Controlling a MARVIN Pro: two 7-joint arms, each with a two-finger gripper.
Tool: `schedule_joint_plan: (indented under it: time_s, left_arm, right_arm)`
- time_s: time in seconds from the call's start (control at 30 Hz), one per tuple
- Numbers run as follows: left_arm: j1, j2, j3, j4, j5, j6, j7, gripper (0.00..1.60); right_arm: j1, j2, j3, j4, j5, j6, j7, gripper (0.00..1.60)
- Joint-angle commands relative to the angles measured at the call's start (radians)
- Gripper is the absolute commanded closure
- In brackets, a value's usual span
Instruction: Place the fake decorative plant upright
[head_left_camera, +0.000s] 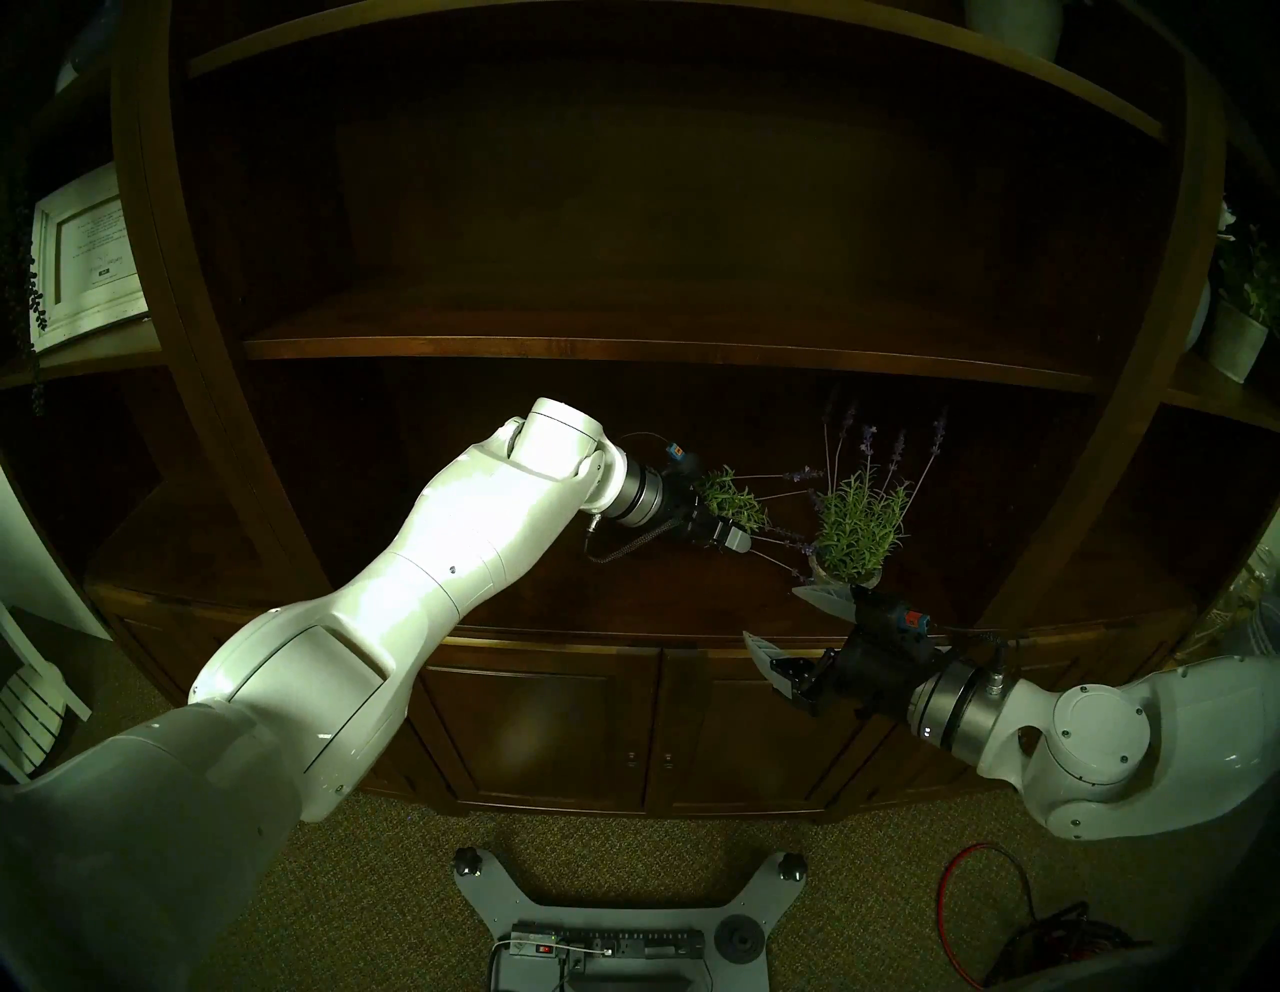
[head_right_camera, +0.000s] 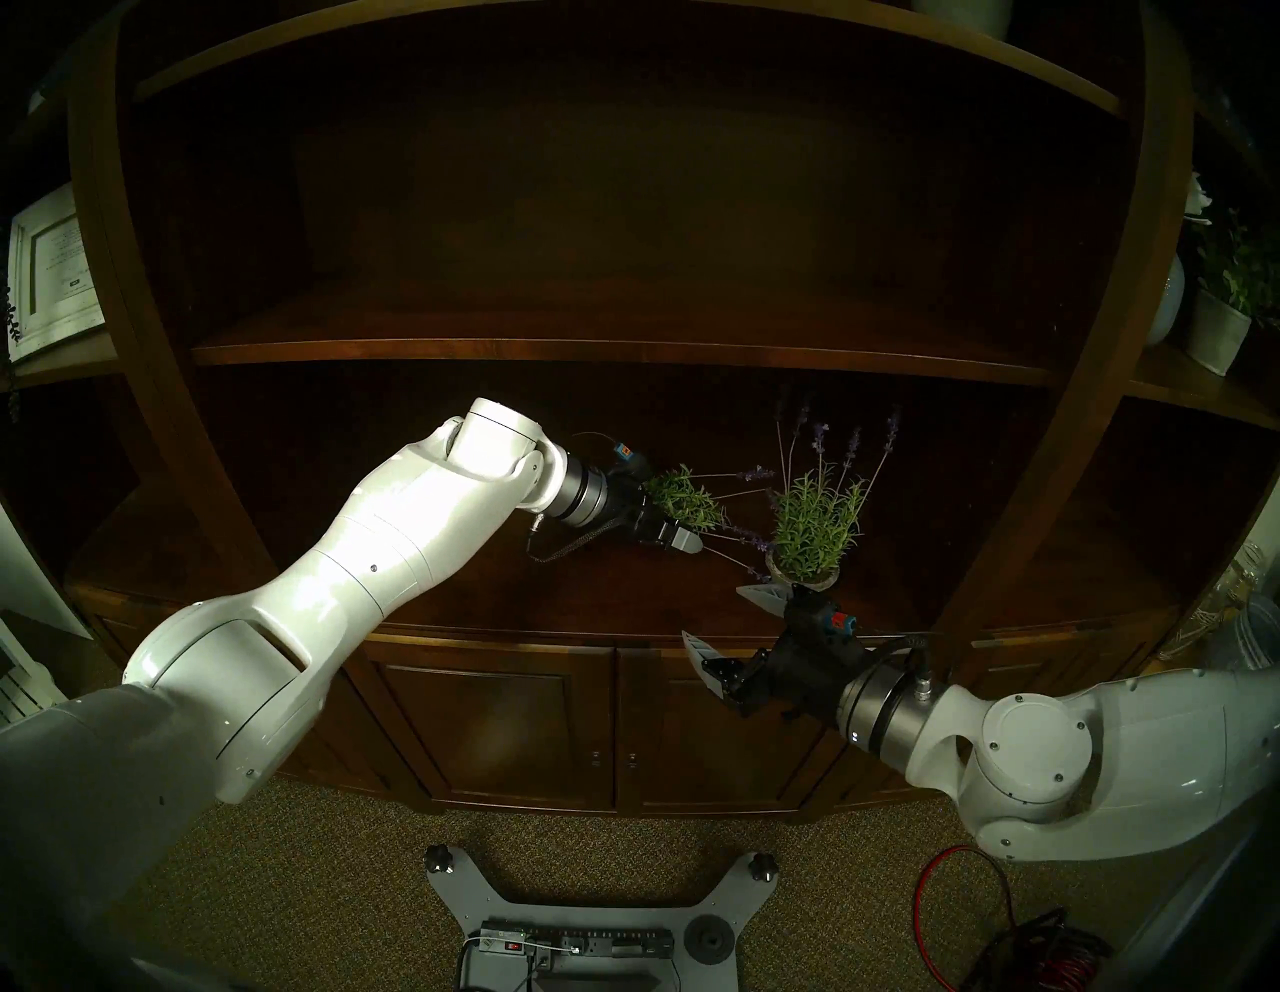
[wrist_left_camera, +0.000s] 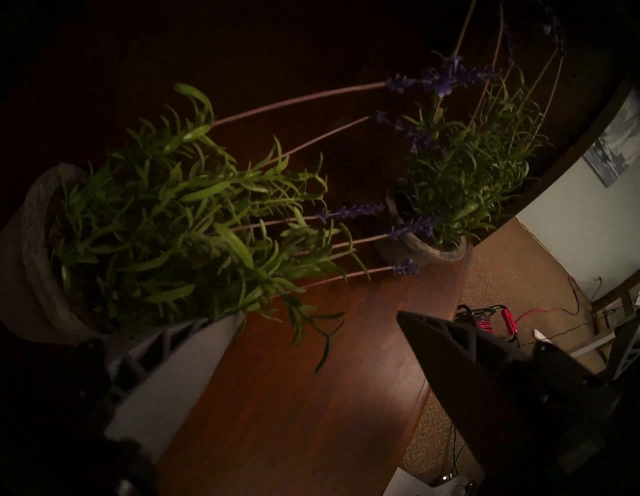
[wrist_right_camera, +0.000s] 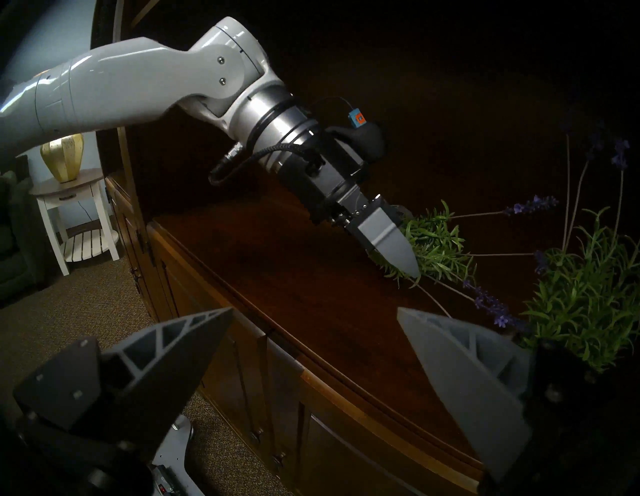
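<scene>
A fake lavender plant lies on its side on the dark wooden shelf. Its pale pot faces my left arm and its flower stems point right. My left gripper is open right beside the plant, with the foliage lying over one finger and nothing gripped. A second lavender plant stands upright in its pot at the shelf's front edge. Just in front of that plant and slightly left of it, my right gripper is open and empty.
The upper shelf board hangs above the plants, and upright dividers wall in both sides. Cabinet doors sit under the shelf. A white potted plant stands in the right bay. A red cable lies on the carpet.
</scene>
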Motion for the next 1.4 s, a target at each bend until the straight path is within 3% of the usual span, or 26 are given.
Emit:
schedule_joint_plan:
  time_s: [0.0,0.47,0.73,1.13,1.37]
  left_arm:
    - [-0.089,0.025,0.013,0.014,0.01,-0.04,-0.08,0.0]
    - [-0.088,0.076,0.027,-0.03,0.028,-0.049,-0.156,0.0]
    - [-0.07,0.138,0.028,-0.133,0.032,-0.026,-0.183,0.0]
    - [-0.058,0.214,0.008,-0.217,0.044,0.033,-0.152,0.0]
    - [-0.084,0.214,-0.009,-0.157,0.059,0.035,-0.108,0.0]
  right_arm:
    - [0.006,0.001,0.025,-0.004,0.002,-0.021,0.002,0.0]
    - [0.0,0.004,0.033,-0.002,0.002,-0.022,0.007,0.0]
    - [-0.004,0.005,0.036,-0.002,0.002,-0.022,0.007,0.0]
    - [-0.014,0.003,0.046,-0.001,0.002,-0.025,0.005,0.0]
    - [-0.016,0.003,0.048,-0.001,0.002,-0.024,0.004,0.0]
